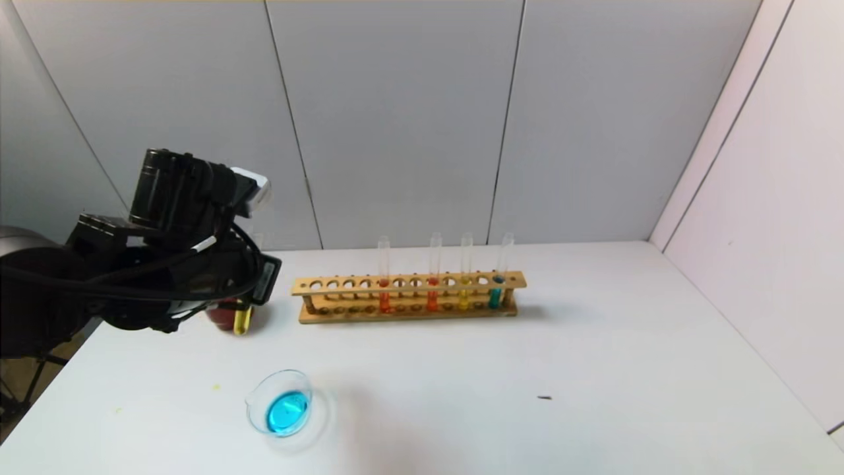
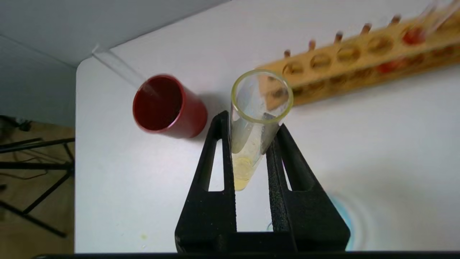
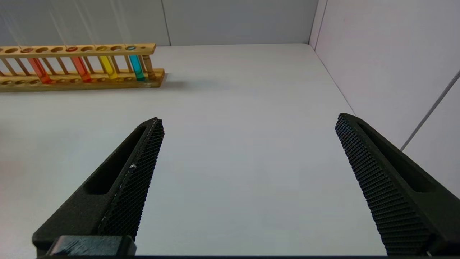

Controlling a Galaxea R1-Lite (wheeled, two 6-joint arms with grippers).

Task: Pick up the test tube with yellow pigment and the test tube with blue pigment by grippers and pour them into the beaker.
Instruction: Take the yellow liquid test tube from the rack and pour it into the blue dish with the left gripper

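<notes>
My left gripper hovers over the table's left side, shut on an upright test tube with yellow pigment. In the left wrist view the tube stands between the two black fingers, with pale yellow liquid at its bottom. The beaker sits nearer the front and holds blue liquid; its edge also shows in the left wrist view. A test tube with blue pigment stands at the right end of the wooden rack. My right gripper is open and empty above bare table, out of the head view.
A dark red cup stands just behind the held tube, also seen in the left wrist view. The rack also holds two orange-red tubes and another yellow tube. Walls close in the back and right.
</notes>
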